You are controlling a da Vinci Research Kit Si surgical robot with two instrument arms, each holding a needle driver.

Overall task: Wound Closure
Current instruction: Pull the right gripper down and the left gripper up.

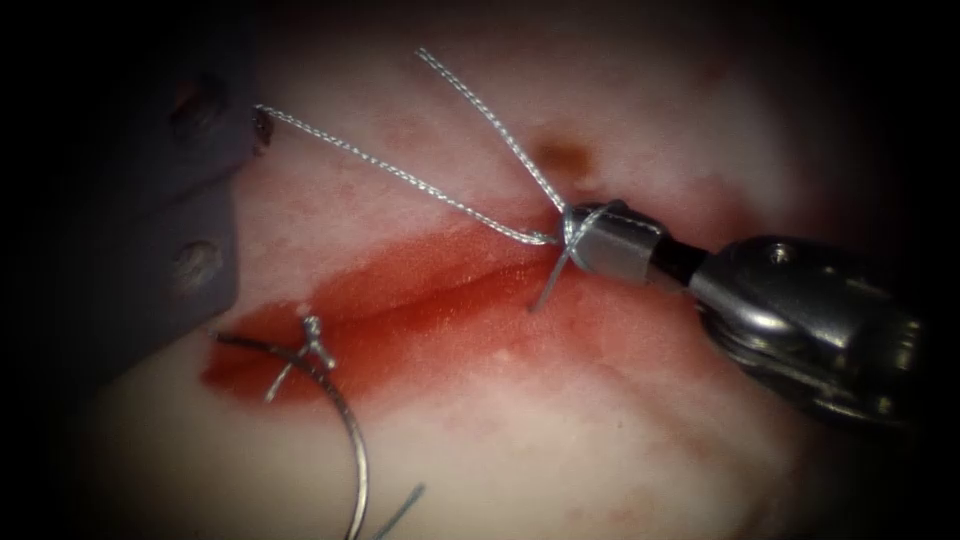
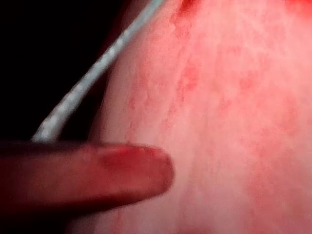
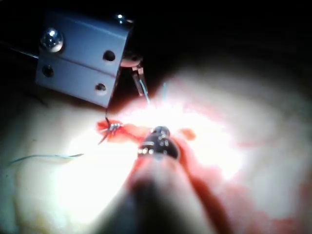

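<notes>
Pale pork-belly tissue (image 1: 620,440) w/ a red-stained cut (image 1: 440,300) running across it; red fluid (image 1: 420,340) pools along the cut. Right arm's silver needle-driver gripper (image 1: 600,238) sits above the cut's right part, thin braided grey thread (image 1: 400,175) wound round its tip in loops; can't tell whether it is clenched or what it grasps under the wraps. One strand runs up-left to the left arm's gripper (image 1: 262,128), beside a grey metal block (image 1: 190,200), apparently pinched on that thread end. Curved steel needle (image 1: 345,430) lies free on the tissue at the cut's left end, held by neither tool, near a finished knot (image 1: 313,335). Judgement: thread is light, limp, slippery when wet, so grip it near its end; needle stiff, best held at mid-curve.
</notes>
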